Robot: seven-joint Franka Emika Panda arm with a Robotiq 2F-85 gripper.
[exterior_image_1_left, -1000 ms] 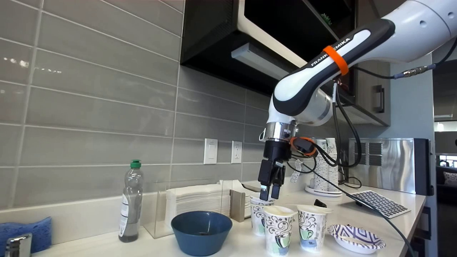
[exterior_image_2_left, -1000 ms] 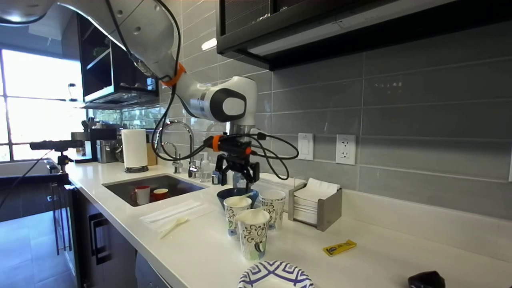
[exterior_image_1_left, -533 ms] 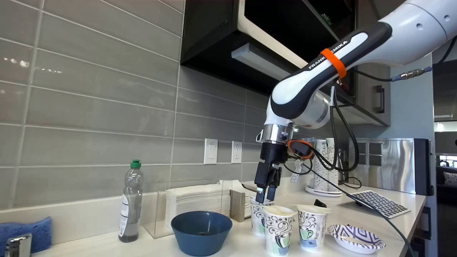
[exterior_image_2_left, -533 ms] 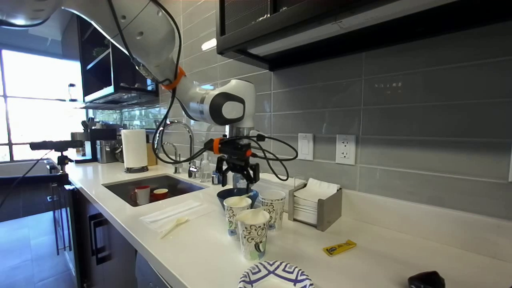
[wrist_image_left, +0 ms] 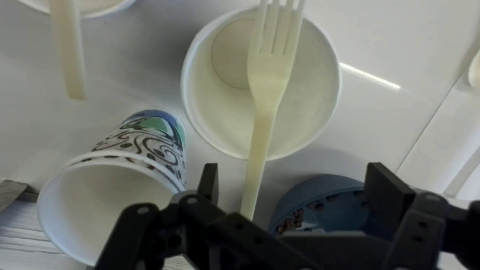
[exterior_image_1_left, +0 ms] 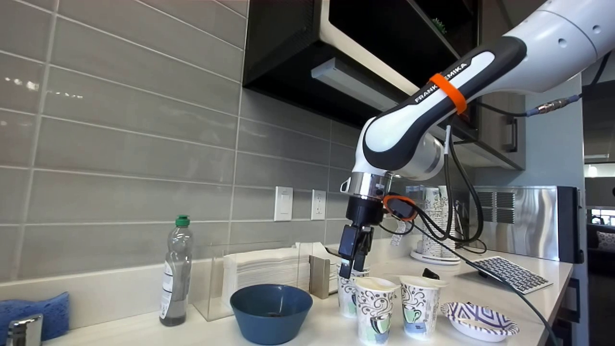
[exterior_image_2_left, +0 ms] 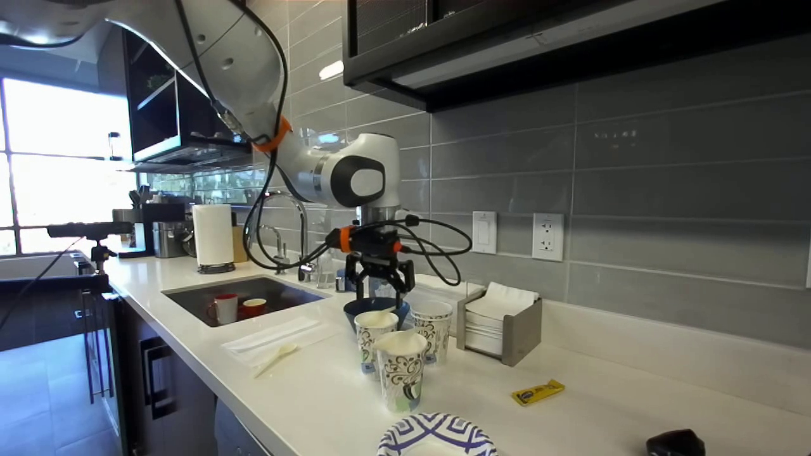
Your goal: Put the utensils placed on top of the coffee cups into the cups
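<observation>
Cream, smooth fork [wrist_image_left: 267, 93] bridges a round paper cup [wrist_image_left: 309, 99]; angular tool [wrist_image_left: 293, 182] spread wide, empty.

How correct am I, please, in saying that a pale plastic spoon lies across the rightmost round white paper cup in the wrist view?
Not a spoon: the wrist view shows a pale plastic fork lying across that round white paper cup.

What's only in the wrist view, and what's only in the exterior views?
Only the wrist view: the round bottom inside a white paper cup, and the prongs of a pale plastic fork.
Only the exterior views: a shallow, blue-patterned white dish and a rectangular white light switch.
Both: patterned white paper cups, the round dark-blue bowl and the open black tool.
</observation>
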